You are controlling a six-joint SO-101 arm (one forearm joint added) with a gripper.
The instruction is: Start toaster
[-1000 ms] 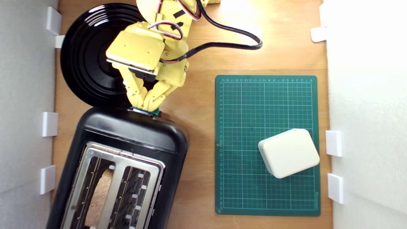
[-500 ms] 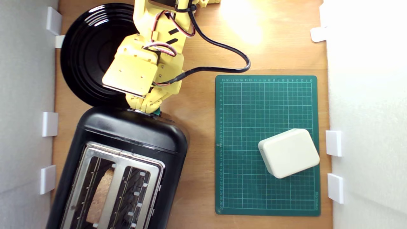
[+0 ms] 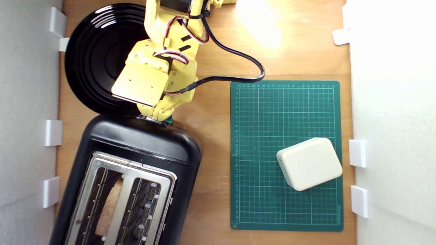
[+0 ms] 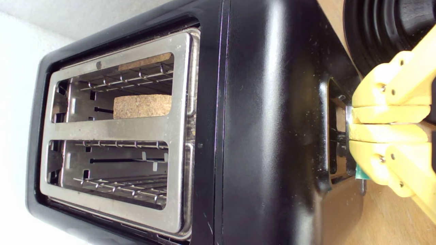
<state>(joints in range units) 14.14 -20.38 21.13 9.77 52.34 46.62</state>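
Toaster: the glossy black two-slot toaster (image 3: 136,160) sits on the wooden table (image 3: 211,136) at the exterior view's lower left, its silver top plate (image 4: 115,132) facing up and its lever end turned toward the arm.
Slots: a slice of toast (image 4: 142,106) sits low inside one slot; the other slot shows only wire guides.
Lever: a small teal-green lever knob (image 3: 168,119) peeks out at the toaster's end wall, right under the yellow fingertips; in the wrist view only a sliver of it (image 4: 360,173) shows beside the lever channel.
Gripper: the yellow gripper (image 3: 157,115) points down at the end of the toaster, both fingers (image 4: 388,114) pressed flat together with no gap between them, their tips resting on top of the lever. Nothing is clamped between them.
Plate: a round black plate (image 3: 92,58) lies behind the toaster, partly under the arm, its rim just beside the toaster's end.
Mat: a green cutting mat (image 3: 286,112) lies at the exterior view's right, well apart from the toaster.
Box: a cream rounded box (image 3: 309,163) rests on the mat, turned slightly askew.
Cable: a black cable (image 3: 238,54) loops from the arm across the bare wood.
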